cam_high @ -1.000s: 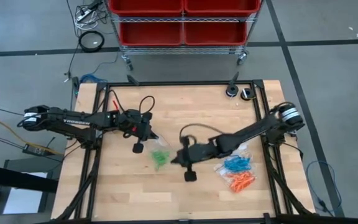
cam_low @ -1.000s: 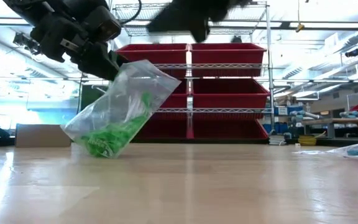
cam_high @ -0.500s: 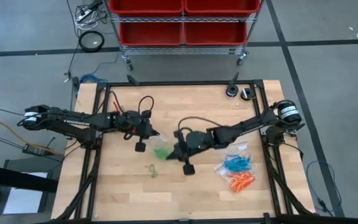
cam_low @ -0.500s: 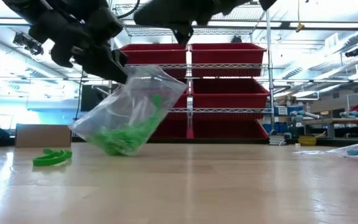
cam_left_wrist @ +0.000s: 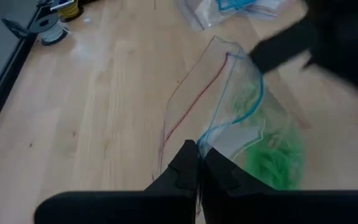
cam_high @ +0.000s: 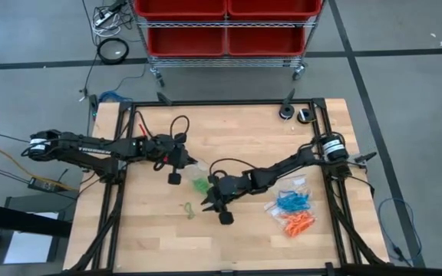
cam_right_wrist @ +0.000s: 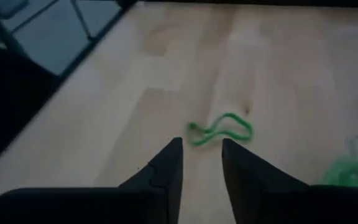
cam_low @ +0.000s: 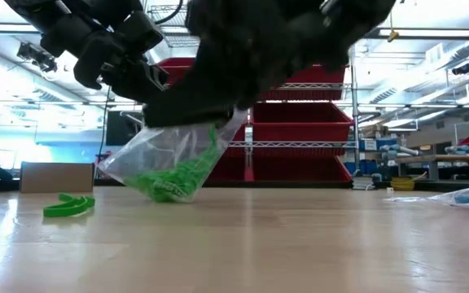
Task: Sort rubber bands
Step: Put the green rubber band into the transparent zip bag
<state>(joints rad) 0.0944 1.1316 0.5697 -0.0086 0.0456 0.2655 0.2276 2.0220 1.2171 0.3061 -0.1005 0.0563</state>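
- The left gripper (cam_left_wrist: 196,163) was pinched shut on a clear, crinkled plastic bag (cam_left_wrist: 241,124) with green rubber bands (cam_left_wrist: 272,158) inside.
- The right gripper (cam_right_wrist: 201,152) was partly open, holding nothing, near 1 thin green loop (cam_right_wrist: 222,129) on the smooth wooden table (cam_high: 244,138).

The pale wooden surface (cam_high: 229,130) carries a loose green rubber band (cam_high: 188,208) at lower centre-left. To the right lie blue rubber bands (cam_high: 291,202) and orange rubber bands (cam_high: 298,223) on clear bags. Two small round objects (cam_high: 295,113) sit at its upper right corner.
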